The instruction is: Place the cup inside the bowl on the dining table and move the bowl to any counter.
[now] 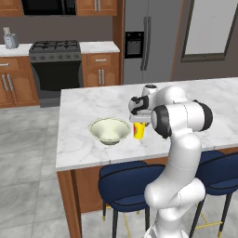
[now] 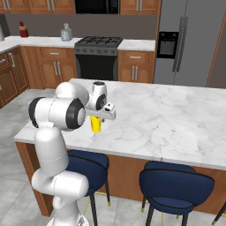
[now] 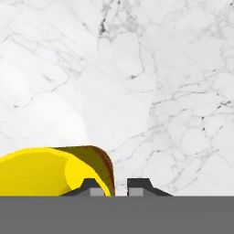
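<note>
pincer [image 3: 114,186] down at the cup [image 1: 138,130], tips drawn close together with the cup's near rim wall between them in the hand view: one dark tip sits inside the mouth, the other just outside, so it looks pinched on the rim. cup is upright on the table [image 1: 83,111], near the front edge, yellow, partly hidden by the wrist in both base views. bowl [image 1: 110,129] sits just beside the cup on the same marble top, apart from it, upright, nothing in it. two blue stools [image 2: 175,185] tucked under the table's front edge. stove [image 1: 55,58] and fridge [image 1: 144,39] along the back wall
</note>
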